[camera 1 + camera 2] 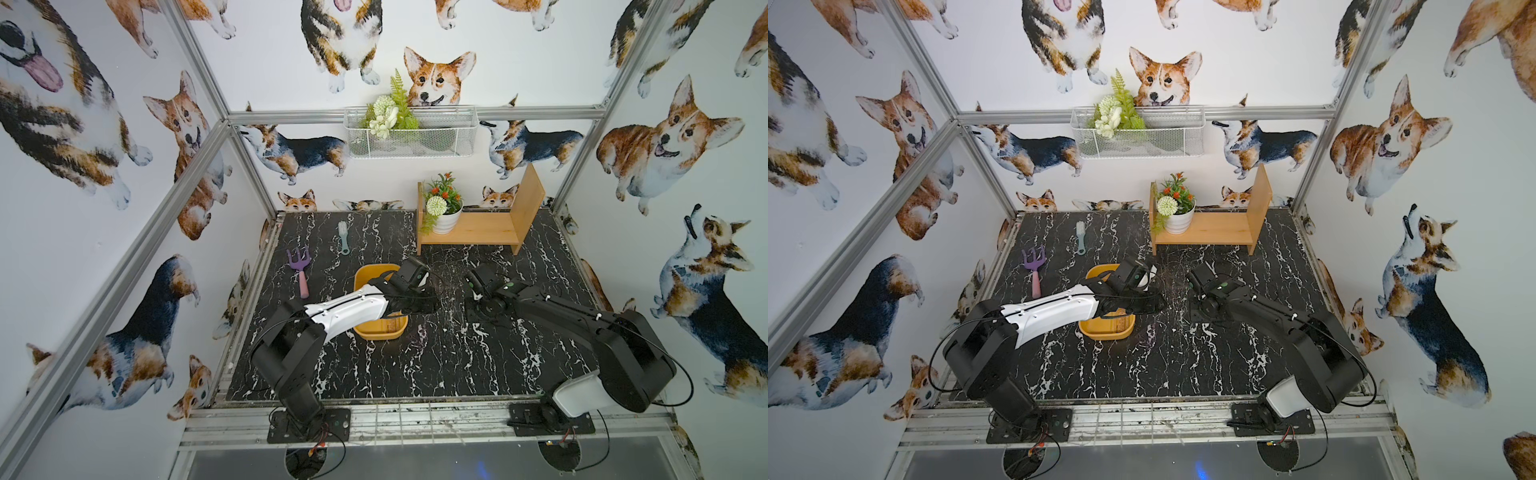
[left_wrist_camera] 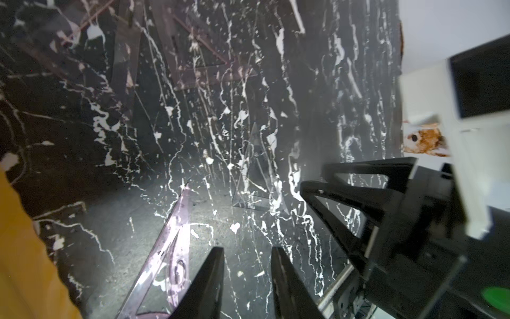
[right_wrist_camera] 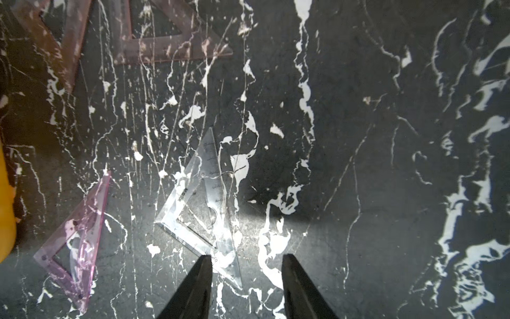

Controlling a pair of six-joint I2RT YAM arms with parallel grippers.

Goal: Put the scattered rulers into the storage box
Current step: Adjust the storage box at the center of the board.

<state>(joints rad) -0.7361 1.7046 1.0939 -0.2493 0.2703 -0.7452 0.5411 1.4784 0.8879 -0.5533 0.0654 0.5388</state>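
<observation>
Lying flat on the marbled tabletop [image 3: 358,138], the clear set square [image 3: 204,204] has its nearest corner just ahead of the right gripper [image 3: 247,256], almost between the tips. The jaws stand apart, holding nothing. The step in hand looks like picking up this ruler, and the next move probably calls for pinching its thin edge. A pink set square [image 3: 80,229] sits off to one side, just beside the left gripper [image 2: 247,250], which is also spread and empty. Past it stands the storage box [image 3: 5,207]. Brownish set squares [image 3: 171,47] lie farther ahead.
</observation>
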